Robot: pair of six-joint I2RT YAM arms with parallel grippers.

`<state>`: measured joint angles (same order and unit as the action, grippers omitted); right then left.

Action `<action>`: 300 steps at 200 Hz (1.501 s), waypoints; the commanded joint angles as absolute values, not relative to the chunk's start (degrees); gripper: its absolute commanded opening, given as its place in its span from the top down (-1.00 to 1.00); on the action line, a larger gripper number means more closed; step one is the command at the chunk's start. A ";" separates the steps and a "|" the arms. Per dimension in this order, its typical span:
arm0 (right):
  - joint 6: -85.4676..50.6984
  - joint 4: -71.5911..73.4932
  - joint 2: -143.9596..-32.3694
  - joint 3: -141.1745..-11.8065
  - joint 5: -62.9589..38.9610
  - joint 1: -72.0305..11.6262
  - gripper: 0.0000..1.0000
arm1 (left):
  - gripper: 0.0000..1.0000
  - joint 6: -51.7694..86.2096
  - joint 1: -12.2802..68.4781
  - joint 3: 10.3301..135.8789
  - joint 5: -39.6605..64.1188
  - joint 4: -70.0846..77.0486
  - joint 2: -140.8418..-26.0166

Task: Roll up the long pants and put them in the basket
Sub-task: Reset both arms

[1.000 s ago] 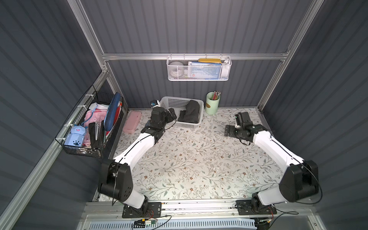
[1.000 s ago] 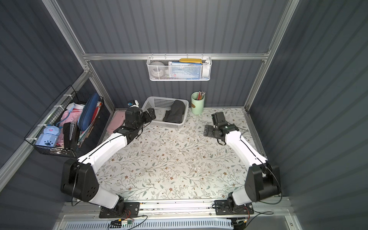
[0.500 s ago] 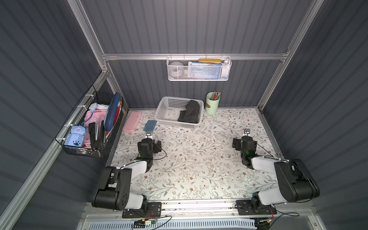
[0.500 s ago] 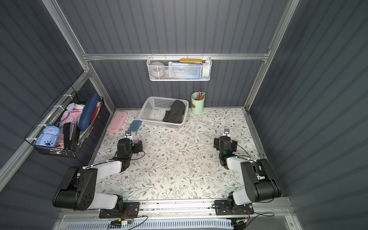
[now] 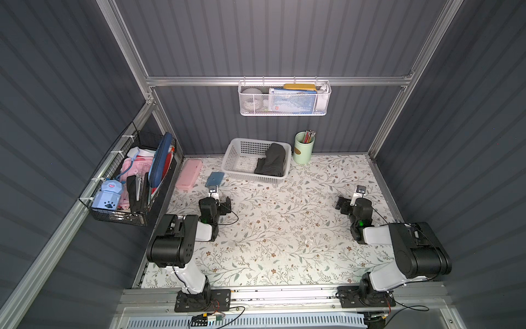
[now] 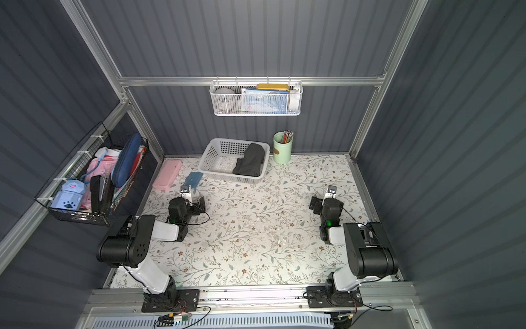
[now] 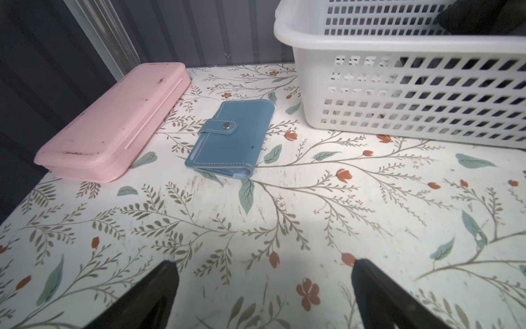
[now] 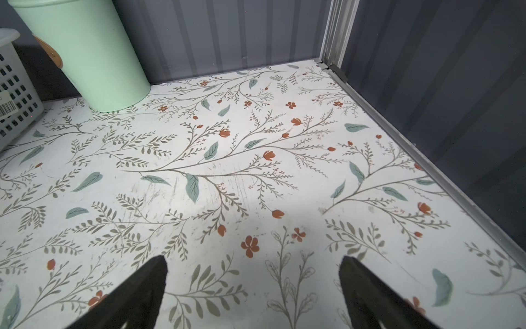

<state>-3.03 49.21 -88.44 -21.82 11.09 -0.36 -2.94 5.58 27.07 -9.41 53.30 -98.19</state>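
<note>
**Both Arms Drawn Back from the Far End**

A second ago the black-fingered left gripper (image 7: 263, 273) reached out to the near rim of the white perforated plastic basket (image 5: 250, 175). The right gripper (image 8: 253, 267) was stretched toward the far right of the floral-patterned tabletop (image 5: 284, 222). Both arms have since folded back toward their bases at the front, barely shifting in the last half second. The left arm's retreat has uncovered a small blue snap-closed wallet (image 5: 215, 179) just beside the basket.
</note>
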 commanded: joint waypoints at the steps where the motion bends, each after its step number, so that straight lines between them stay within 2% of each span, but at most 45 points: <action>1: -3.62 48.59 -87.61 -22.89 10.07 -0.30 -0.97 | -0.99 -3.30 5.36 28.66 -7.00 53.34 -98.00; 30: -3.33 54.82 -89.63 -21.45 10.02 -0.26 -0.97 | -0.99 -3.43 5.36 27.94 -6.66 54.79 -97.83; 64: -3.34 54.57 -89.49 -21.53 9.97 -0.31 -0.97 | -0.99 -3.68 5.19 28.05 -5.97 54.42 -97.82; 75: -3.34 54.58 -89.47 -21.53 10.01 -0.26 -0.98 | -0.99 -8.52 5.19 24.83 3.81 57.57 -96.51; 82: -3.34 54.58 -89.48 -21.53 10.01 -0.26 -0.97 | -0.99 -10.01 4.95 20.58 8.69 64.84 -95.86; 88: -3.34 54.58 -89.45 -21.53 10.02 -0.26 -0.97 | -0.99 -7.95 4.92 18.37 5.72 71.59 -97.08; 93: -3.38 54.58 -89.49 -21.53 9.99 -0.26 -0.97 | -0.99 -4.83 4.92 18.93 -0.93 72.82 -97.81; 105: -3.33 54.59 -89.50 -21.55 10.00 -0.27 -0.97 | -0.99 2.85 4.92 24.71 -18.87 58.18 -96.33; 108: -3.34 54.58 -89.44 -21.54 10.02 -0.26 -0.97 | -0.99 1.70 5.27 25.91 -17.65 55.78 -96.26; 116: -3.33 54.58 -89.51 -21.54 10.04 -0.26 -0.98 | -0.99 -4.39 5.36 28.58 -6.78 52.36 -97.97; 123: -3.30 54.62 -89.56 -21.53 10.06 -0.26 -0.97 | -0.99 -4.86 5.37 26.30 -3.80 56.71 -97.77; 142: -3.34 54.67 -89.49 -21.53 10.01 -0.26 -0.97 | -0.99 -2.05 5.10 27.35 -8.90 54.50 -97.63; 158: -3.34 54.67 -89.53 -21.45 10.03 -0.26 -0.97 | -0.99 -4.82 5.12 26.69 -2.78 54.58 -97.39; 175: -3.32 54.67 -89.54 -21.52 10.02 -0.26 -0.98 | -0.99 -1.22 4.92 26.83 -10.08 54.46 -97.44; 185: -3.34 54.67 -89.56 -21.51 10.04 -0.27 -0.97 | -0.99 -5.37 4.92 27.76 -3.64 52.24 -97.76; 202: -3.34 54.67 -89.52 -21.53 9.94 -0.26 -0.98 | -0.99 -7.70 4.92 24.52 3.80 58.64 -97.23; 229: -3.32 54.64 -89.48 -21.45 10.07 -0.30 -0.97 | -0.99 -5.53 4.76 26.86 -0.42 54.13 -97.56; 300: -3.34 54.65 -89.55 -21.53 10.02 -0.27 -0.97 | -0.99 -4.37 4.57 27.39 -3.08 53.08 -97.59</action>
